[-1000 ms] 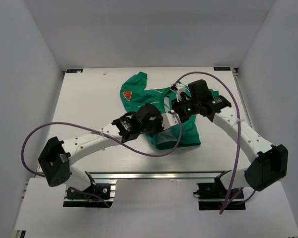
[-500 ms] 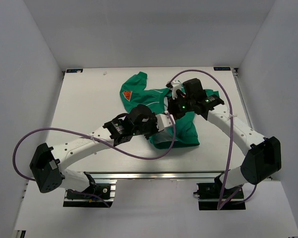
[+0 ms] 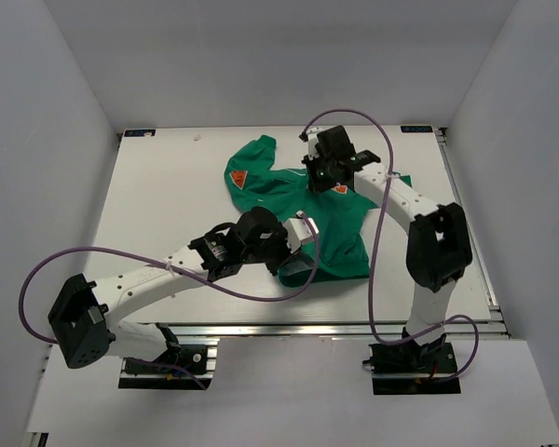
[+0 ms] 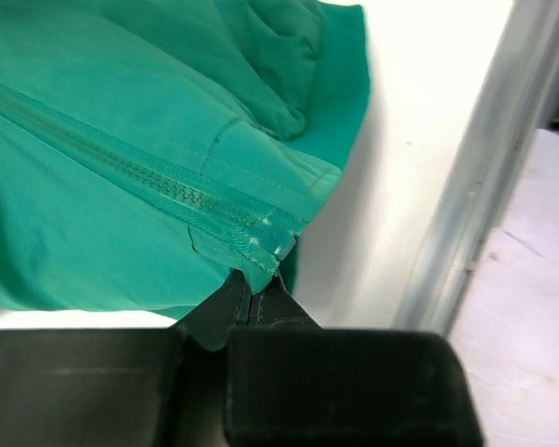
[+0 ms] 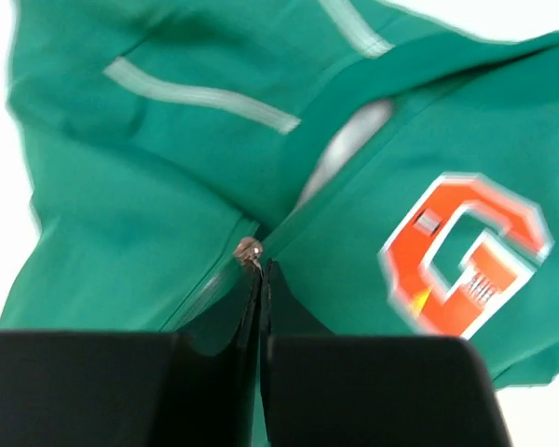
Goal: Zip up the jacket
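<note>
on the table [image 3: 168, 205], toward its far middle, lies the jacket [image 3: 303, 200], its zip [image 4: 158, 182] closed up to the chest. the left gripper [image 4: 256, 279] is pinched tight on the hem [image 4: 270, 244] at the zip's foot. the right gripper [image 5: 259, 272] is closed on the pull [image 5: 249, 249] beside the badge [image 5: 470, 251]. the risk is that the pull slips free (it's a thin grip), or that cloth bunches and jams if the hem goes slack. one jacket, one zip, two grippers.

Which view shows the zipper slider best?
Right wrist: the zipper slider sits at the right gripper's fingertips, jacket open beyond it. Left wrist shows only closed teeth; the top view hides it under the gripper.
</note>
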Tool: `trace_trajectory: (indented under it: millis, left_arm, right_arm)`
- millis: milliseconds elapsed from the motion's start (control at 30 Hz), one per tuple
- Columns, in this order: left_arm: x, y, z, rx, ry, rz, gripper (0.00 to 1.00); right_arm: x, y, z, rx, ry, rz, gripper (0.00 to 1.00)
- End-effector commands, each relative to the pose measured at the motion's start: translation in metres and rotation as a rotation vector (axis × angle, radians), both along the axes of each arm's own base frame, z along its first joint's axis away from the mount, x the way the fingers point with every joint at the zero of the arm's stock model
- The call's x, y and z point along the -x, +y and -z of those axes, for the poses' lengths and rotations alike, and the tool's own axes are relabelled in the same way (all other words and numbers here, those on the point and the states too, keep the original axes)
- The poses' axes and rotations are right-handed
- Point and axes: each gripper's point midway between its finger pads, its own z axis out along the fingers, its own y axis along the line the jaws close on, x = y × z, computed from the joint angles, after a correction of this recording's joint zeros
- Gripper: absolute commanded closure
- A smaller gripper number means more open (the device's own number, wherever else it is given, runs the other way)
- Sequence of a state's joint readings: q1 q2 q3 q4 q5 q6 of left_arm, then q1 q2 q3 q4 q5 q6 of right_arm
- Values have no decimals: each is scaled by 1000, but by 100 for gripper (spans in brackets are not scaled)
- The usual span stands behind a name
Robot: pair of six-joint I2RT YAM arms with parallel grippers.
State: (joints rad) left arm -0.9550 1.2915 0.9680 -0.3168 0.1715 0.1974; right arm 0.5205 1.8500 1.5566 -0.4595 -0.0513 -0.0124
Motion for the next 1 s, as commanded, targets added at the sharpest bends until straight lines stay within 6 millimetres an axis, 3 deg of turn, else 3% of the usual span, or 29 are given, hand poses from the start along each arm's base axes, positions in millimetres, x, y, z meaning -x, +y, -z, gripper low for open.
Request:
trace_trajectory:
  millis: [0, 67, 100, 167, 200, 233, 267, 300, 367, 500, 633, 733, 800, 833, 867, 900, 933, 967]
  left_arm:
    - [55, -12, -15, 122, 190, 141, 100]
    - [62, -11, -8, 120, 234, 147, 100]
    - [66, -11, -5, 124, 265, 148, 100]
    - [74, -10, 4, 120, 326, 144, 100]
    - [76, -9, 7, 120, 356, 127, 100]
    - [80, -8, 12, 115, 380, 128, 100]
    - [82, -8, 14, 117, 404, 119, 100]
    - [84, -8, 17, 114, 419, 118, 100]
    - [89, -9, 22, 126, 458, 122, 100]
    - [98, -7, 30, 115, 523, 121, 100]
    - [103, -6, 34, 101, 579, 107, 100]
    - [105, -3, 40, 95, 614, 66, 100]
    - [102, -2, 41, 95, 616, 40, 100]
    - [102, -2, 41, 95, 618, 37, 100]
    - [102, -2, 41, 94, 619, 34, 100]
    - [102, -2, 42, 84, 631, 27, 85]
    - [103, -3, 42, 81, 638, 32, 78]
    - [104, -3, 42, 73, 647, 36, 67]
  right_arm:
    - [-102, -48, -52, 28, -304, 246, 100]
    - [-125, -55, -40, 34, -311, 291, 100]
    - [-141, -63, -55, 18, -348, 323, 100]
    - [-166, -75, -48, 23, -368, 373, 100]
    - [-180, -77, -66, -3, -414, 397, 100]
    - [-191, -79, -54, 5, -411, 409, 100]
    - [-201, -84, -57, -1, -432, 428, 100]
    - [-213, -86, -75, -9, -485, 441, 100]
    - [-229, -91, -65, 11, -511, 468, 100]
    - [-262, -98, -84, -19, -658, 514, 100]
    - [-281, -102, -78, -30, -712, 553, 100]
    - [-279, -94, -83, -63, -704, 520, 100]
    - [-267, -87, -64, -73, -647, 475, 100]
    - [-256, -86, -87, -112, -664, 461, 94]
    - [-248, -83, -91, -136, -665, 450, 84]
    - [-235, -83, -63, -128, -598, 436, 63]
    - [-225, -81, -65, -154, -578, 430, 51]
    - [-213, -81, -90, -192, -592, 417, 39]
